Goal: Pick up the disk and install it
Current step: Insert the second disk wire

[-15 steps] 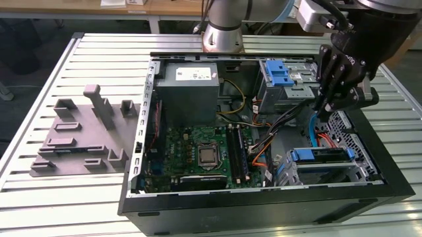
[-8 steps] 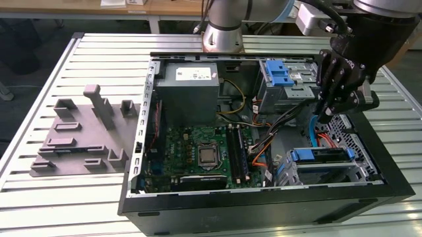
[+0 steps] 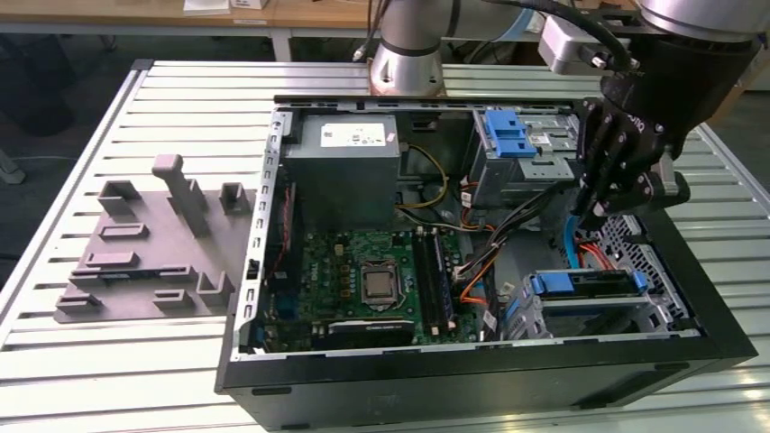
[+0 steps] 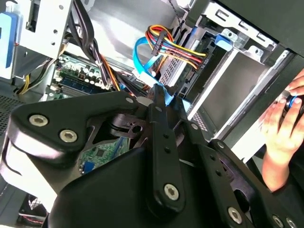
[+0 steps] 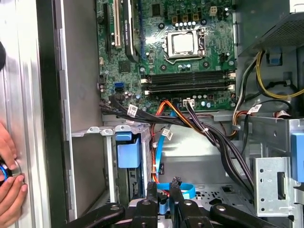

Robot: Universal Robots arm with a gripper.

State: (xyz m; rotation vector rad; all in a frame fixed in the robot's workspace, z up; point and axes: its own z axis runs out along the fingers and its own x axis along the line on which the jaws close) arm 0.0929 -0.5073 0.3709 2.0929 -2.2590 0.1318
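Grey fixture (image 3: 132, 262) on surface (image 3: 72, 361), no disk there. Disk (image 3: 583, 284) already sits in lower drive bay, blue carrier outward. Gripper (image 3: 586, 215) slightly open, empty, just above among cables (image 3: 529, 216). Likely install stage; seating check needs cable clearance.

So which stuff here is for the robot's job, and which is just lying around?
For the job:
- the disk, blue-framed, sitting in the drive bay
- the robot's hand, hovering just above it inside the computer case

Just lying about:
- the grey block on the table
- the power-supply box
- the motherboard
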